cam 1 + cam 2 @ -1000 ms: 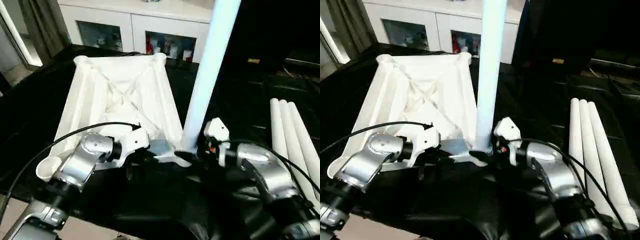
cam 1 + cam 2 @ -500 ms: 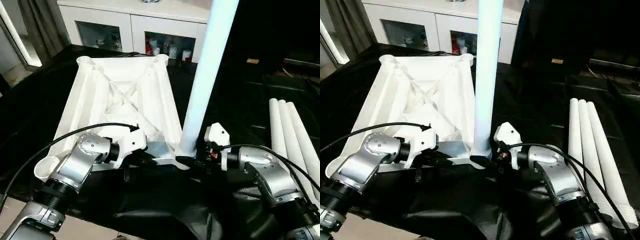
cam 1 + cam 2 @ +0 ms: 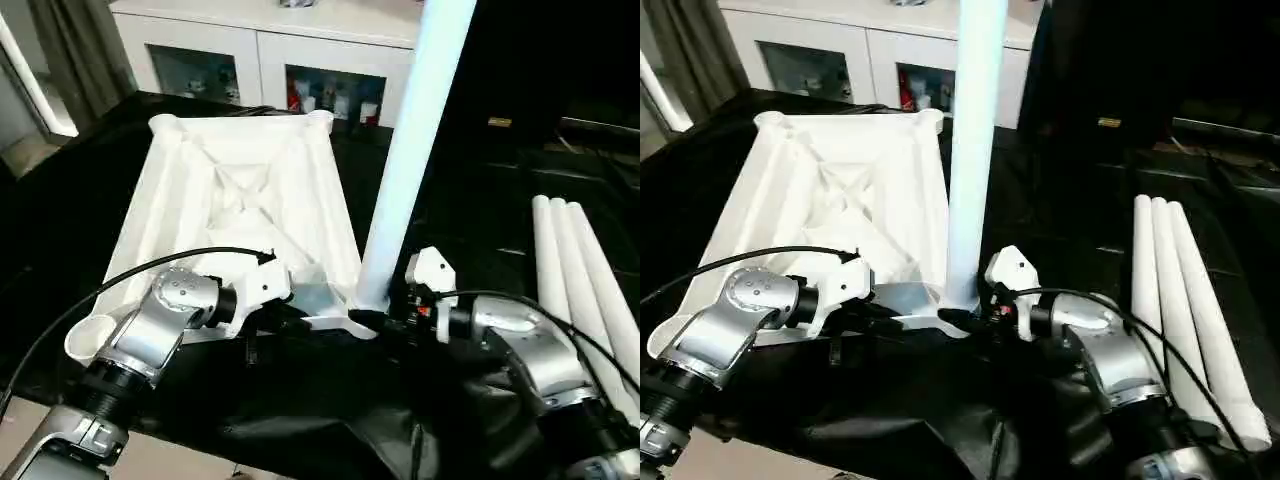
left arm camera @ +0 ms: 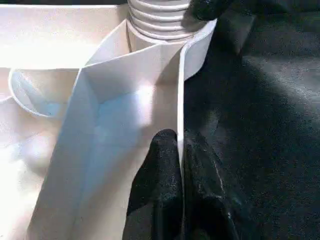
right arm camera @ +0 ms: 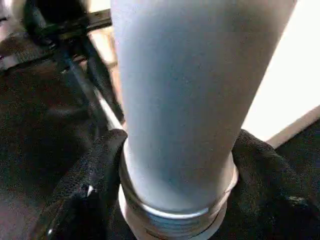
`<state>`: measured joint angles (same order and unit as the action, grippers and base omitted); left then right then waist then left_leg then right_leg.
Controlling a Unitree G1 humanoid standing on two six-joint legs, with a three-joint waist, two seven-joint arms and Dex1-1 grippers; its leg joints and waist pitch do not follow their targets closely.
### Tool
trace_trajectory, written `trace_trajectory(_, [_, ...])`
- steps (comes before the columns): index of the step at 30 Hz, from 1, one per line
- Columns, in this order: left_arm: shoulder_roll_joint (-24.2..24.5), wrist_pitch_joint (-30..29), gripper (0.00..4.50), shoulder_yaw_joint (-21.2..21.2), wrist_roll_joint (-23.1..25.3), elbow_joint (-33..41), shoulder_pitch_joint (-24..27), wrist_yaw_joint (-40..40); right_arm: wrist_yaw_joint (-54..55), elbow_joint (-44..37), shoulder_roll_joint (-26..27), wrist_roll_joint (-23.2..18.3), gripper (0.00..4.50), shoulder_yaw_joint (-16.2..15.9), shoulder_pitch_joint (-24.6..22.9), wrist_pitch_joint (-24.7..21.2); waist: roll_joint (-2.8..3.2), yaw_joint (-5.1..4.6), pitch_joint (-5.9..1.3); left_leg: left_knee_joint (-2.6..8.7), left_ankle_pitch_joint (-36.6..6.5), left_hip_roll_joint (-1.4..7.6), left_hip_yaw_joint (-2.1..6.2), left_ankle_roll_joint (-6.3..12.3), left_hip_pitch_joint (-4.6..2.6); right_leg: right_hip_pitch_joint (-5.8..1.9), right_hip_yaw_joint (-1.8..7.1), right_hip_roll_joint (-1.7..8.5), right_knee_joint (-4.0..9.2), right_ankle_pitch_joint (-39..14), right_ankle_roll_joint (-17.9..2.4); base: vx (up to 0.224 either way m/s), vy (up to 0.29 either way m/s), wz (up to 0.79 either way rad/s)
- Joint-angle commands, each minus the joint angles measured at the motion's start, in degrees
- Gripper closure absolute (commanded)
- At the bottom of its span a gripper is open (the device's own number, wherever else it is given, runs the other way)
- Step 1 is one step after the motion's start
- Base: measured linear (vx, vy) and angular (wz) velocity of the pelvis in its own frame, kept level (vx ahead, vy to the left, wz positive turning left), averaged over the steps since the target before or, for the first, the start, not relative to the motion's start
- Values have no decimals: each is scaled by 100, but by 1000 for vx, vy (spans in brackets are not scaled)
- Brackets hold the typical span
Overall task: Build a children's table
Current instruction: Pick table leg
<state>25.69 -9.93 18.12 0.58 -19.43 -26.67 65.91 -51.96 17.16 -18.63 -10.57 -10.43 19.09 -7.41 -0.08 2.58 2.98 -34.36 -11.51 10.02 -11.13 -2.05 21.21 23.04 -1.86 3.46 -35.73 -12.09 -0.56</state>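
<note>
The white table top [image 3: 240, 190] lies upside down on a black cloth, its ribs facing up. One white leg [image 3: 405, 170] stands upright in the near right corner socket. My right gripper [image 3: 376, 320] holds this leg at its threaded base, with a black finger [image 5: 95, 175] pressed against each side. My left gripper [image 4: 181, 150] is shut on the thin near rim [image 4: 181, 95] of the top, just beside that socket. The near left corner socket [image 3: 90, 335] is open and holds no leg.
Three spare white legs [image 3: 570, 260] lie side by side on the cloth to my right. A white cabinet with glass doors [image 3: 270, 60] stands behind the work surface. A black cable [image 3: 130, 280] arcs over my left forearm.
My right gripper's fingers have drawn in around the base of the upright leg. The left gripper stays shut on the rim. The view has shifted slightly.
</note>
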Motion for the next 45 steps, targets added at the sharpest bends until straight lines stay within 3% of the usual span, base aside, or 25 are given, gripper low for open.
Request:
trace_trajectory(1, [-252,115,450,-53,-331,142,32,78,417,274,10,125,175,144,9,-167,-33,24,-354,359,-537,311,132,354,-57,-317,246,456,368,-125,-1586,0,0,0])
trace_trajectory(4, [-738,-107,450,-169,17,-464,-303,-1012,1840,910,739,182,176,522,195,-286,-6,-26,-324,386,-892,307,137,114,-108,-271,259,459,448,-804,-1475,0,0,0])
trace_trajectory(5, [-821,-133,450,-183,15,-525,-343,-1101,2059,998,852,188,176,575,228,-278,-21,-48,-309,391,-944,291,137,44,-90,-274,259,446,460,-964,-1439,0,0,0])
trace_trajectory(6, [-971,-225,450,-210,47,-648,-433,-1331,2437,1163,1048,196,176,661,298,-268,19,-48,-329,401,-990,289,162,-79,-81,-295,259,469,461,-1205,-1316,0,0,0])
trace_trajectory(11, [-1500,-412,450,-220,339,-1027,-721,-2353,3607,1754,1546,377,176,792,579,-185,5,-70,-338,402,-1000,281,155,-105,-87,-274,269,448,481,-1117,-1247,0,0,0])
trace_trajectory(16, [-1926,-470,450,-80,575,-1112,-790,-2768,3808,2055,1919,450,176,764,721,66,0,-28,-362,381,-823,269,143,121,-58,-301,259,451,468,-721,-1264,0,0,0])
trace_trajectory(17, [-1931,-452,450,-60,600,-1117,-793,-2765,3767,2039,1948,432,120,778,720,97,1,-24,-362,381,-834,273,144,147,-58,-300,260,457,471,-719,-1255,0,0,0])
trace_trajectory(19, [-1923,-456,450,-42,601,-1133,-805,-2731,3613,1962,1979,368,106,789,716,186,14,-19,-360,390,-871,281,152,169,-63,-295,249,454,475,-777,-1260,0,0,0])
trace_trajectory(21, [-1822,-427,450,-56,578,-1127,-805,-2649,3280,1756,1882,311,97,699,708,156,15,-22,-361,395,-928,283,155,168,-65,-296,244,453,478,-814,-1263,0,0,0])
trace_trajectory(22, [-1787,-405,450,-77,584,-1138,-807,-2628,3114,1658,1839,289,72,650,707,130,18,-19,-361,396,-929,286,157,185,-60,-304,245,451,476,-767,-1269,0,0,0])
trace_trajectory(23, [-1676,-306,450,-102,550,-1100,-774,-2447,2597,1227,1563,232,72,468,618,-7,-9,-22,-360,396,-901,284,154,211,-53,-311,242,446,473,-710,-1277,0,0,0])
trace_trajectory(25, [-1642,-263,450,-101,537,-1077,-756,-2380,2441,1092,1462,214,72,401,582,-47,-2,11,-369,383,-780,288,160,288,-45,-334,242,452,454,-541,-1255,0,0,0])
trace_trajectory(26, [-1545,-138,450,-111,496,-1006,-704,-2230,2018,727,1166,154,72,268,449,-97,1,3,-364,385,-747,285,156,316,-34,-330,238,456,455,-488,-1270,0,0,0])
trace_trajectory(30, [-1347,213,450,-156,236,-796,-562,-1613,1271,133,573,62,72,186,214,-203,-32,17,-345,384,-817,285,153,393,-18,-334,232,461,486,-732,-1212,0,0,0])
trace_trajectory(31, [-1347,213,450,-156,236,-796,-562,-1613,1271,133,573,62,72,186,214,-203,-24,29,-346,385,-845,288,157,379,-24,-332,229,469,494,-839,-1189,0,0,0])
trace_trajectory(32, [-1157,222,450,-118,121,-658,-482,-1196,820,-119,219,21,72,157,110,-251,-10,27,-343,390,-892,305,158,355,-40,-306,233,473,508,-988,-1185,0,0,0])
trace_trajectory(34, [-997,270,450,-81,16,-549,-418,-844,493,-298,-20,-20,72,149,35,-375,-8,45,-351,389,-839,318,155,352,-44,-307,237,456,483,-883,-1192,0,0,0])
trace_trajectory(41, [-747,217,450,-67,-73,-321,-275,-458,283,-397,-96,-178,72,131,-80,-531,16,78,-353,399,-828,327,148,291,-62,-285,234,461,459,-642,-1358,0,0,0])
trace_trajectory(42, [-745,219,450,-71,-65,-313,-263,-447,295,-394,-49,-188,95,111,-92,-542,24,83,-356,398,-812,326,147,285,-62,-287,232,461,455,-608,-1361,0,0,0])
trace_trajectory(45, [-721,199,450,-74,-82,-248,-225,-370,292,-457,39,-195,106,49,-151,-595,23,88,-353,403,-798,325,150,267,-62,-292,229,464,454,-603,-1342,0,0,0])
